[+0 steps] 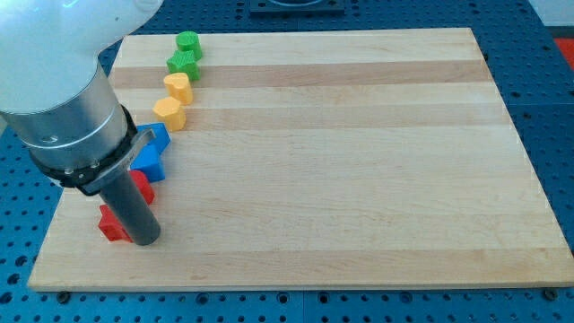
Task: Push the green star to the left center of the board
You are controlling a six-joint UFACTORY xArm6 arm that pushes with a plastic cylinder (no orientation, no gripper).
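Tip [143, 240] of rod down at near left of board, touching or just right of red block; no pincer on this arm, just bare rod end.
Arm body [63, 99]: big, white and grey, covers far left.
Board [359, 179]: pale wood.
Blue blocks [148, 160]: left edge, partly behind arm.
Red block [111, 224]: nearest, shape unclear.
Second red [142, 184]: between blue and rod.
Yellow pair [170, 112], [178, 87]: farther along.
Green star [182, 63]: far left, just beyond upper yellow.
Green block [188, 42]: far edge.
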